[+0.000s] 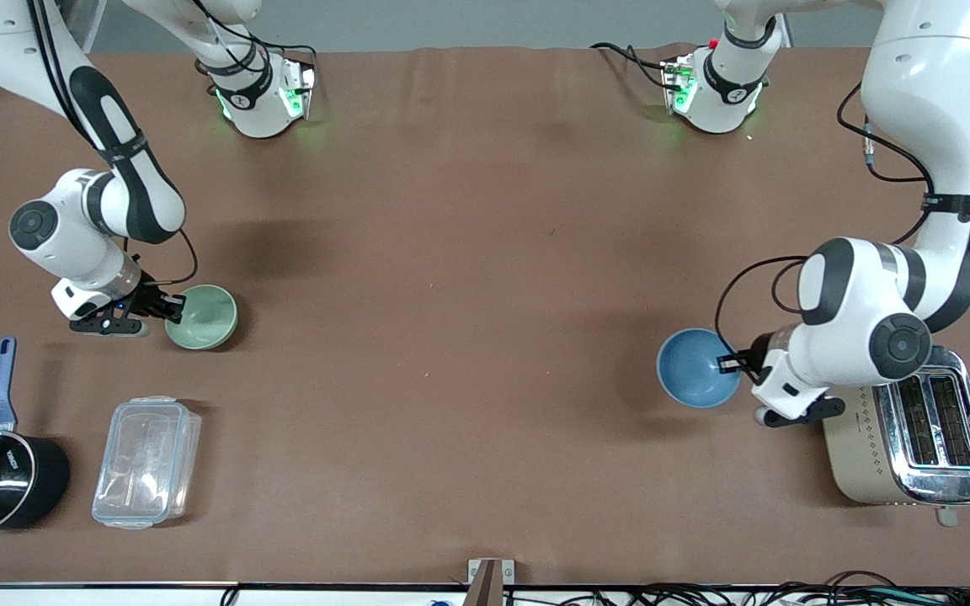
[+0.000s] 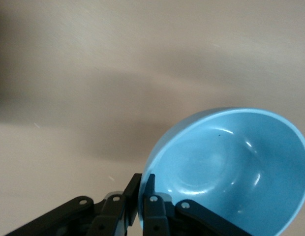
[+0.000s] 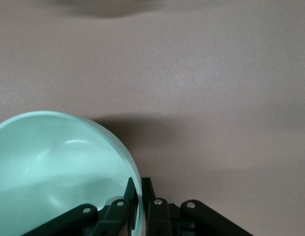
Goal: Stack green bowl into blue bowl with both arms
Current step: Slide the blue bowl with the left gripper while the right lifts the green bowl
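My right gripper (image 1: 175, 307) is shut on the rim of the pale mint-green bowl (image 1: 203, 318), toward the right arm's end of the table. In the right wrist view one finger is inside the green bowl (image 3: 54, 167) and one outside, at the gripper (image 3: 140, 194). My left gripper (image 1: 731, 364) is shut on the rim of the sky-blue bowl (image 1: 694, 368), toward the left arm's end. In the left wrist view the blue bowl (image 2: 231, 167) is tilted and pinched at the gripper (image 2: 142, 189). The blue bowl is raised well off the brown table, its shadow off to the side; the green bowl is still on the table, its shadow against it.
A black saucepan (image 1: 47, 488) with a blue handle and a clear plastic lidded container (image 1: 146, 461) stand nearer the front camera than the green bowl. A beige and chrome toaster (image 1: 914, 442) stands close beside the left gripper. Brown table (image 1: 468, 295) lies between the bowls.
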Available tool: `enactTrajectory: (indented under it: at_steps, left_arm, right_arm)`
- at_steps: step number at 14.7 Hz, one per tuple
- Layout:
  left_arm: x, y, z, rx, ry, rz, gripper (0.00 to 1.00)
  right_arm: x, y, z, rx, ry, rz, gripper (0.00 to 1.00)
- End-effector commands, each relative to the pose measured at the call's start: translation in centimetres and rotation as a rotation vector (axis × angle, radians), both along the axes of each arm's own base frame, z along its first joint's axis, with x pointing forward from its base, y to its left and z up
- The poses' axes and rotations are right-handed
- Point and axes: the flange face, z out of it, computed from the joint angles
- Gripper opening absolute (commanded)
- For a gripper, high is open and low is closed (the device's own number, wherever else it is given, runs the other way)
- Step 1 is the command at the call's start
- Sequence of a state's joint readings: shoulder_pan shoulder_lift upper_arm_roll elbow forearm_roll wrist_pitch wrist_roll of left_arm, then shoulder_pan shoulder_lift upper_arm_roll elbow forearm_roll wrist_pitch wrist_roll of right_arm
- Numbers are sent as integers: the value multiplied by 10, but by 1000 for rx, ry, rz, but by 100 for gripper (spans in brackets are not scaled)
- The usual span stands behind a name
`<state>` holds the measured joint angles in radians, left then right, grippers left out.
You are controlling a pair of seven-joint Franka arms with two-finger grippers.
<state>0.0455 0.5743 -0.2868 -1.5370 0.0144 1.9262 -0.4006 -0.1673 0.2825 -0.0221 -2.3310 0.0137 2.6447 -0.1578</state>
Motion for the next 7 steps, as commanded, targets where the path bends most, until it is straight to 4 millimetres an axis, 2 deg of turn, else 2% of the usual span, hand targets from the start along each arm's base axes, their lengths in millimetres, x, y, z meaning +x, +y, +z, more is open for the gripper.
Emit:
enactTrajectory:
  at_steps: [1,2,4,6,7]
  left_arm:
    - [-18,-60,6,-34,46,48,0]
    - [-27,-89,8,-51,55,41,0]
    - [-44,-142,-3,-53,70,45,0]
    - [-68,-203,-12,-53,53,45,0]
    - [-78,-228,-18,-63,46,28,0]
  right_arm:
    - [6,9,51,7,44,-21,3]
    - [11,15,66,10,61,-24,3]
    - [24,31,102,15,105,-30,4]
    - [41,63,142,11,164,-75,4]
    - [48,83,162,6,194,-100,4]
